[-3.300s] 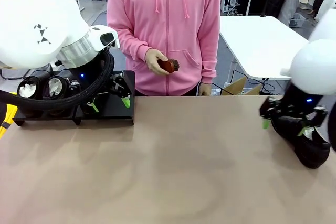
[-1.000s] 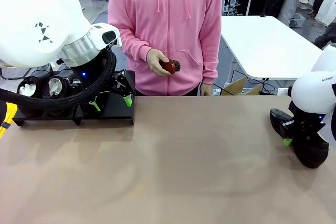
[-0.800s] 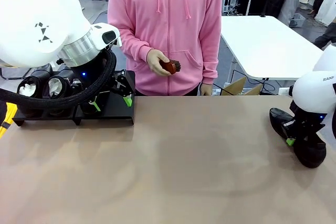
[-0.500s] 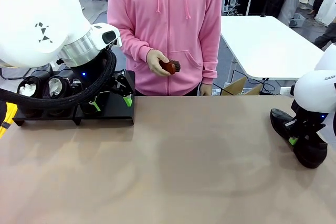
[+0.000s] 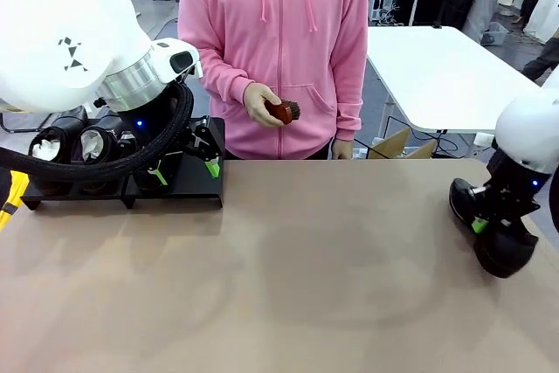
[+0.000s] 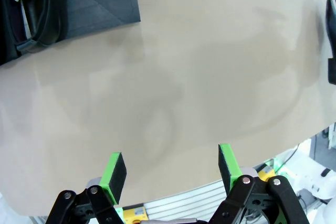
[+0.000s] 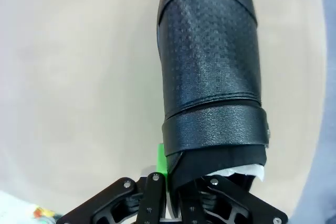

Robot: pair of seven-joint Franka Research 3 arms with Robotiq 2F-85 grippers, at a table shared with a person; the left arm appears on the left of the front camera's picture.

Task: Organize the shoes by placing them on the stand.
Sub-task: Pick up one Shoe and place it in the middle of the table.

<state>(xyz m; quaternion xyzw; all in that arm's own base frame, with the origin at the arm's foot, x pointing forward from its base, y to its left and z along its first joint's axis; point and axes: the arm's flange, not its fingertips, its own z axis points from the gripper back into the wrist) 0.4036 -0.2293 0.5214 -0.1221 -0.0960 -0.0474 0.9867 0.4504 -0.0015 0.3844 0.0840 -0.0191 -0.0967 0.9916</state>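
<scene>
Two arms at work: one at each end of the tan table (image 5: 288, 277), a person in a pink hoodie (image 5: 279, 50) standing at the far side.
Right gripper (image 7: 169, 174): clamped tight on the side wall of a black shoe (image 7: 210, 66) at its opening, one green pad showing just outside the leather in the right wrist view.
Held shoe: glossy toe pointing away from the wrist camera, perforated panel across the middle, a strap with a small stud near the opening, pale lining peeking out beneath it.
Same shoe from the front: at the table's right end (image 5: 500, 246), hanging under the right gripper (image 5: 479, 224), rounded end pointing down toward the tabletop; whether it touches the table, I cannot tell.
Left gripper (image 6: 170, 169): jaws spread wide, nothing between the green pads, bare tabletop beyond them in its wrist view.
Left gripper from the front: hovering (image 5: 183, 163) at the table's far left, over bare tabletop on the robot's side of the stand.
Stand (image 5: 196, 189): matte black platform at the far left corner, partly hidden by the left arm and its cable.
Shoes on the stand (image 5: 65, 146): two black openings with pale stuffing showing at its left part.
Person's hand (image 5: 260, 102): held at the waist, gripping a small reddish-brown brush (image 5: 284, 111), well above the table.
</scene>
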